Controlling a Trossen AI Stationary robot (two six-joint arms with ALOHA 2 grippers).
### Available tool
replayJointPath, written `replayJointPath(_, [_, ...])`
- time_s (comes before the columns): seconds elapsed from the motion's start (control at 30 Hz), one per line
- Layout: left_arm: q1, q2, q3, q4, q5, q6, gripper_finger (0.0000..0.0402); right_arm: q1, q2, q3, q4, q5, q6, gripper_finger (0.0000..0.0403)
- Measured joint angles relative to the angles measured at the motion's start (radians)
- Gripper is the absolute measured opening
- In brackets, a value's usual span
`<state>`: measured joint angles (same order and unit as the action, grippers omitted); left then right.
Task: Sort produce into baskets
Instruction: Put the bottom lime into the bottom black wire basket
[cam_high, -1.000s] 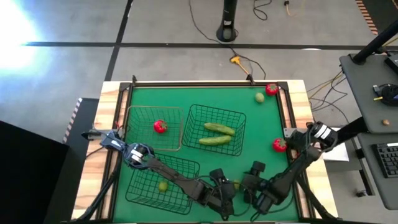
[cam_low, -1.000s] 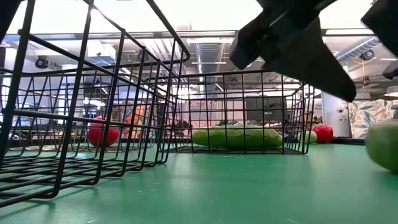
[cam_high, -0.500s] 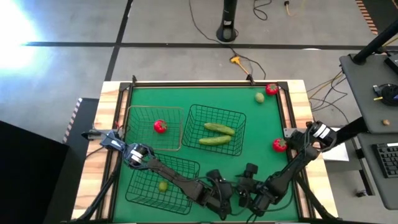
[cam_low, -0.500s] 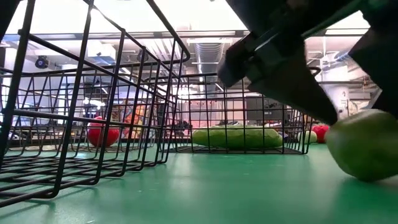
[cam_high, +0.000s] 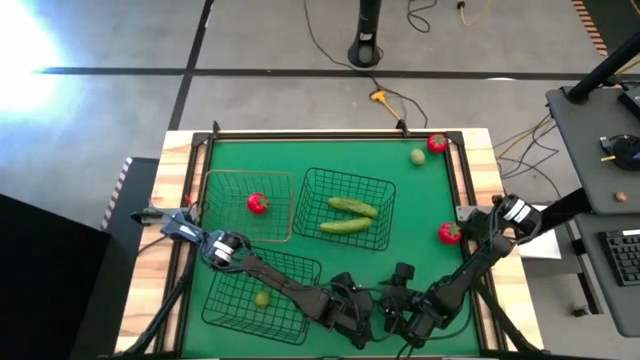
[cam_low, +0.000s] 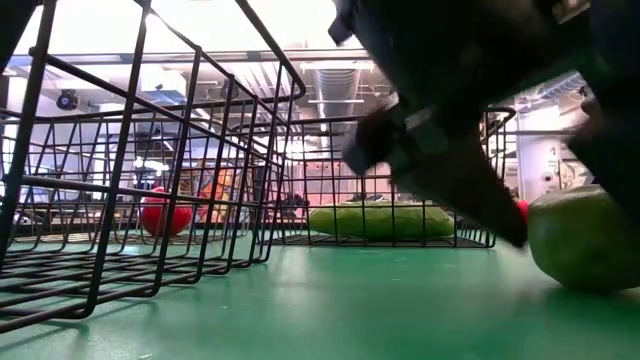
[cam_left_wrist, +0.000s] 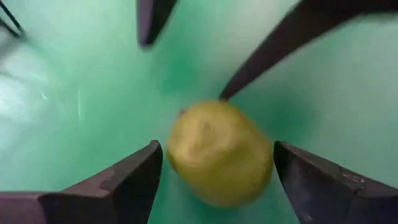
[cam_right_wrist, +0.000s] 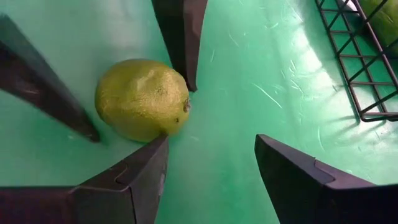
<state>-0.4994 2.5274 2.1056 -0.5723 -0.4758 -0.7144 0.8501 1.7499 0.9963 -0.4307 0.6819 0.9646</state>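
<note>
2 grippers meet at the near edge of the green table (cam_high: 300, 160), both over 1 yellow-green fruit (cam_right_wrist: 142, 98) lying on the mat. Our left gripper (cam_left_wrist: 214, 171) stands open, its fingers on either side of that fruit without touching it. Our right gripper (cam_right_wrist: 208, 168) is open too, the fruit just outside 1 finger. Nearby, the dark basket (cam_high: 262, 295) holds 1 similar fruit (cam_high: 262, 298); 2 cucumbers (cam_high: 346, 215) lie in the middle basket (cam_high: 350, 208).
</note>
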Motion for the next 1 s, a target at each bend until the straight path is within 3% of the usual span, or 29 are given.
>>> replayJointPath(0.27, [0.000, 0.008, 0.004, -0.003, -0.011, -0.003, 0.0259, 0.000, -0.003, 0.001, 0.002, 0.001, 0.000, 0.0233])
replayJointPath(0.53, [-0.007, 0.008, 0.014, 0.047, -0.039, -0.002, 0.0176, 0.002, -0.029, 0.001, -0.006, -0.009, 0.010, 0.0233])
replayJointPath(0.73, [-0.036, 0.003, 0.079, -0.011, -0.112, 0.037, 0.0175, 0.006, -0.101, 0.001, -0.020, -0.010, 0.015, 0.0228])
replayJointPath(0.9, [-0.067, 0.002, 0.244, -0.185, -0.132, 0.142, 0.0182, 0.016, -0.161, 0.004, -0.010, 0.045, 0.010, 0.0224])
replayJointPath(1.0, [-0.092, -0.081, 0.206, -0.207, -0.144, 0.139, 0.0179, 0.012, -0.173, 0.001, -0.025, 0.114, -0.008, 0.0224])
